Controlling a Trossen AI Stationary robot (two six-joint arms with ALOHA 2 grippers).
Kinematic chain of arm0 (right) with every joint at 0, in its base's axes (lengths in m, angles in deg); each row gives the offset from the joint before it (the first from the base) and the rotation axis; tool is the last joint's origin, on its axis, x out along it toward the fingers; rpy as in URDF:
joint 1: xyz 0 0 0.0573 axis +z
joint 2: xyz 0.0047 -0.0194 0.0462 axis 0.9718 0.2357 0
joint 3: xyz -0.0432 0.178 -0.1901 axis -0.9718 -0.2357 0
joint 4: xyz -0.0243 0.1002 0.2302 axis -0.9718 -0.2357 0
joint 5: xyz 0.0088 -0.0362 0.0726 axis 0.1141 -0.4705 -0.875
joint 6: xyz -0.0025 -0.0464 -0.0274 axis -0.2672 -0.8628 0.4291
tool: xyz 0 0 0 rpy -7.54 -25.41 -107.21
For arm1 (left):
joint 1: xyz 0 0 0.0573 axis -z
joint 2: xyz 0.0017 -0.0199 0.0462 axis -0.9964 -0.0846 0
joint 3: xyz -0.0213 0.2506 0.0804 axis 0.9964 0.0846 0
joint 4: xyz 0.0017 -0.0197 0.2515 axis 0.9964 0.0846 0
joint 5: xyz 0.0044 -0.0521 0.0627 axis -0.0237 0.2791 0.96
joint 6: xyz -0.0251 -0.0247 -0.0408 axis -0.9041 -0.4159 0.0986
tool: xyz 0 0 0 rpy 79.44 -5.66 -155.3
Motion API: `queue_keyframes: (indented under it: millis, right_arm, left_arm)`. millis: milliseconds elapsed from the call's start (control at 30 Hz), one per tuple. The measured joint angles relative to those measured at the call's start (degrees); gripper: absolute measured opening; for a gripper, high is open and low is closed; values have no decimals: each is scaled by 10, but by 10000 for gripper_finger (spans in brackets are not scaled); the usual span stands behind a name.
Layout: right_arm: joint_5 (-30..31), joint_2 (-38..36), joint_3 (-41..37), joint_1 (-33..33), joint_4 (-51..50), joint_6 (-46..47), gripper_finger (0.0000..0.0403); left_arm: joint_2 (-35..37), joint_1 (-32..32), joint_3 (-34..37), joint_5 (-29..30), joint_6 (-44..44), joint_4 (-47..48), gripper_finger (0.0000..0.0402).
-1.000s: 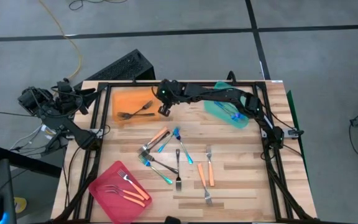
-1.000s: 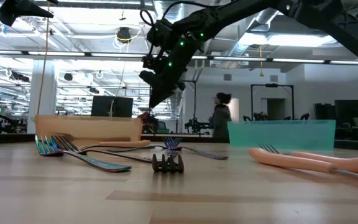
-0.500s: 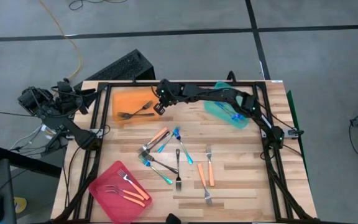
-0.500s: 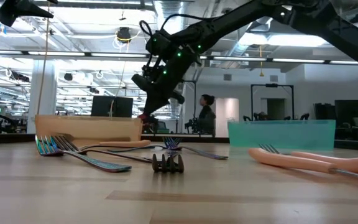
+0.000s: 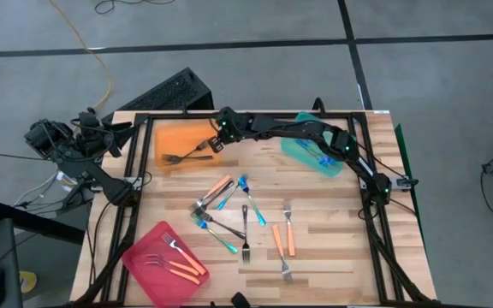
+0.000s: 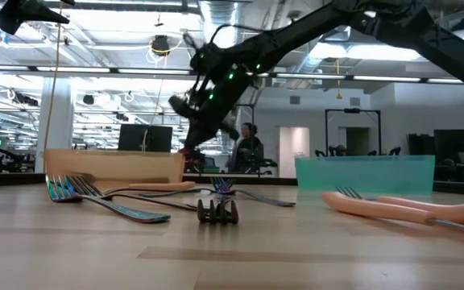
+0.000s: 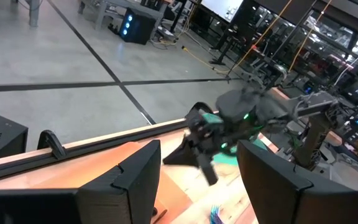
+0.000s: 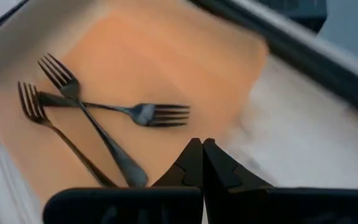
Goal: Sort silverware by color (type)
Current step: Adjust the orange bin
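Right gripper point(image 5: 213, 145) is pinched fully shut with nothing in it, hanging over the right edge of the translucent orange tray point(image 5: 174, 133) at about 11 o'clock on the table, where three dark plain-metal forks point(image 8: 98, 124) lie crossed. Loose orange- and blue-handled forks point(image 5: 229, 210) sit mid-table, more in the pink tray point(image 5: 148, 265) at 7 and teal tray point(image 5: 302, 154) at 1. Left gripper point(image 7: 197, 180) waits half open off the table's left side.

The left gripper point(image 7: 197, 180) stood open at the frame's bottom; the right arm point(image 7: 241, 118) blurred at centre right.
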Motion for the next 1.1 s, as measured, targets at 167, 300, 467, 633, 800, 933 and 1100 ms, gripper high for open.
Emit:
queue_keyframes:
  millis: [167, 300, 467, 633, 800, 933, 1100]
  right_arm:
    - [24, 5, 2, 3, -2, 33, 15]
    - [42, 2, 3, -1, 6, 65, 15]
    - [41, 3, 2, -12, 5, 96, 15]
    - [41, 3, 2, -22, 13, 144, 15]
    - [-2, 3, 2, -20, 5, 122, 15]
    - [-65, -8, 2, -16, -16, 104, 15]
    - [-39, -25, 2, 12, -131, 22, 15]
  left_arm:
    - [0, 0, 0, -3, 0, 0, 197]
    - [0, 0, 0, -10, 4, 0, 197]
    - [0, 0, 0, -10, 4, 0, 197]
    - [0, 0, 0, -9, 8, 0, 197]
    - [0, 0, 0, -9, 0, 0, 197]
    - [0, 0, 0, -19, -1, 0, 197]
    - [0, 0, 0, -34, -1, 0, 197]
